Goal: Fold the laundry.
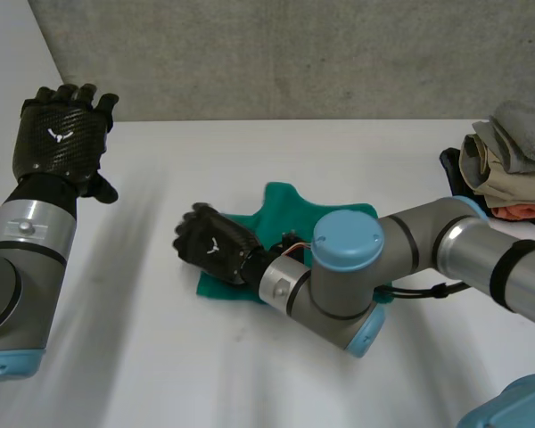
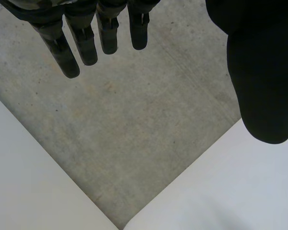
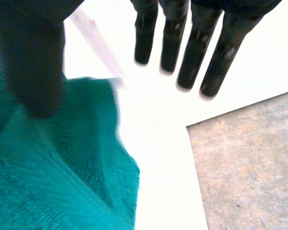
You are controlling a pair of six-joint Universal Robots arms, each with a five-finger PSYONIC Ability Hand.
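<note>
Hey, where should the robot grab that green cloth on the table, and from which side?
Pinch the green cloth at its edge toward the robot's left, under the right hand, coming in from the bare table on that side. The edge lies flat and free there; the fingers reach past it, straight, with the thumb over the cloth.

Black left hand [image 1: 69,153], white emblem [image 1: 58,135]
</note>
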